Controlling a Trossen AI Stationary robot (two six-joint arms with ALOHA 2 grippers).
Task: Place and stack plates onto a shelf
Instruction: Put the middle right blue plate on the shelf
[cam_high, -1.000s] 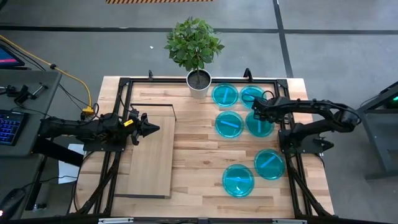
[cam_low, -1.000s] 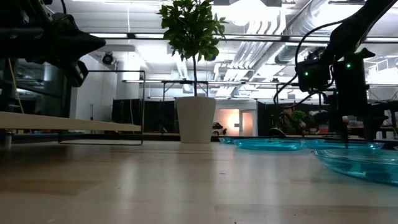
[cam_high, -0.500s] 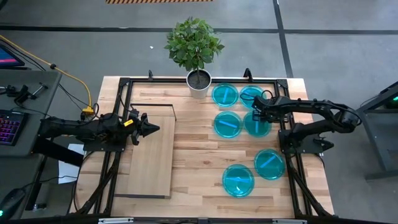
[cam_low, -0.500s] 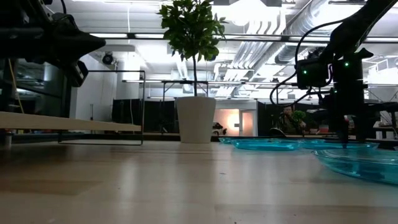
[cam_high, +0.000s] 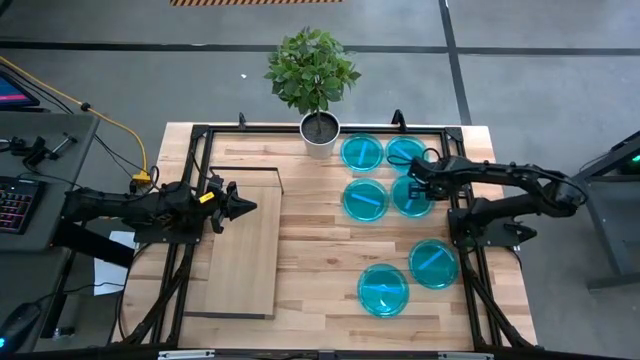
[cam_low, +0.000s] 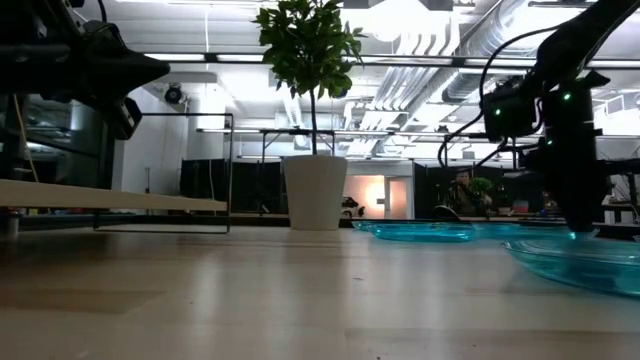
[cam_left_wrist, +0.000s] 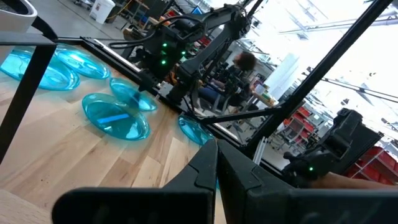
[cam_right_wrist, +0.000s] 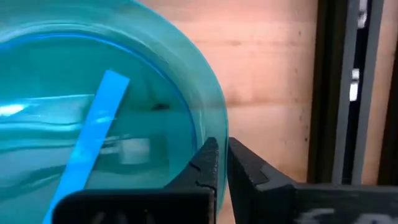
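High view: six plates clustered along the surface's right side; shelf at left. Right gripper at one plate's rim.

Right wrist view: fingers clenched on plate edge, grasping it.

Left wrist view: left gripper clenched, empty.

On the table, the shelf lies toward the left side and six plates lie spread over the right half, in loose pairs from back to front. A potted plant stands at the back edge, between shelf and plates. The left gripper hangs over the shelf; the right gripper sits at the plate in the second row, on its outer side.
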